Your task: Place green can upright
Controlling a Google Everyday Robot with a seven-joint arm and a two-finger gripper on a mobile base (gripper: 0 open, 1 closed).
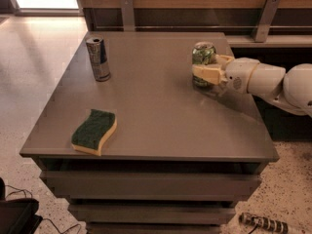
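The green can (203, 53) stands upright at the right rear part of the grey table (156, 116); its silver top faces up and its base is at the table surface. My gripper (204, 69) reaches in from the right and is shut on the can's lower half. One cream finger (207, 74) crosses the front of the can and the other sits behind it. The white arm (263, 79) runs off the right edge.
A taller slim blue-and-silver can (98, 58) stands upright at the table's left rear. A green-and-yellow sponge (94, 131) lies near the front left edge. A wooden wall with metal brackets (127, 11) runs behind the table. Drawers sit below the tabletop.
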